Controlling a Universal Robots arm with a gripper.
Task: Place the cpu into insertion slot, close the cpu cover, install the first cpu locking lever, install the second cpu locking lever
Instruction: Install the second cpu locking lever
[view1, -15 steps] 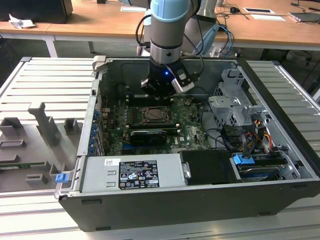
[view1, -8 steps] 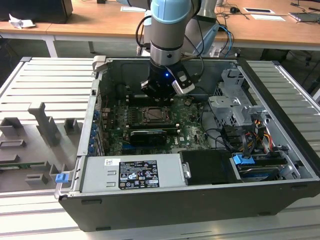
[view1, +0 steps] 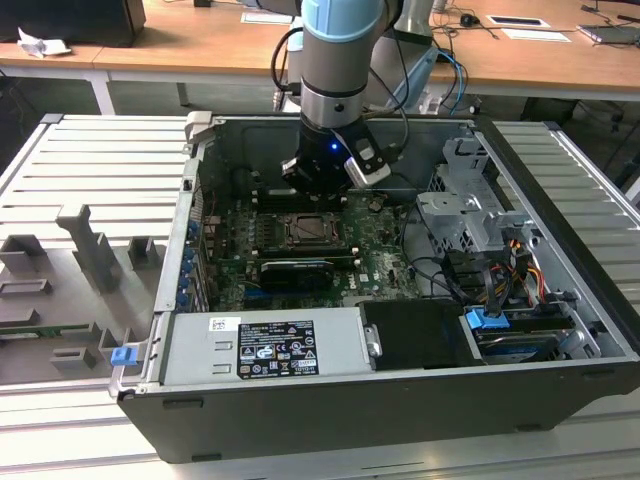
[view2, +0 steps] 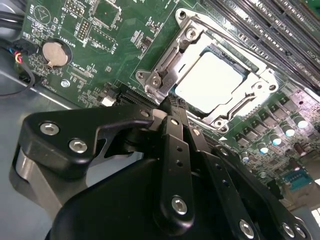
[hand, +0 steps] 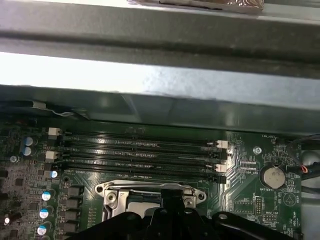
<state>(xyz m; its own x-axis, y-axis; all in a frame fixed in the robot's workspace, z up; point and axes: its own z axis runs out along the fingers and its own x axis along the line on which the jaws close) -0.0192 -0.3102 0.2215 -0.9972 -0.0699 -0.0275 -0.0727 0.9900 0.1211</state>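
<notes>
My arm reaches down into the open computer case (view1: 330, 420), which lies on its side on a slatted table (view1: 90, 160), and my gripper (view1: 318, 183) hangs over the far edge of the green board (view1: 385, 265).

The chip (view2: 210, 82) already sits in its socket (view1: 305, 231), its pale face flat and square to the rim. The metal cover (view2: 172, 55) lies down around it, framing that face through its cut-out. So I judge the work has reached the levers that lock the cover.

My fingers (view2: 175, 132) look drawn together, with nothing between them, and their tips sit at the far side of the cover, just beside the socket's edge. I cannot tell whether they touch a lever, since my own body hides that side.

To do this well I should press on the lever wire alone, keep clear of the chip's face, and steer away from the long memory slots (hand: 140, 150) and the row of small capacitors (view2: 285, 130) close by
</notes>
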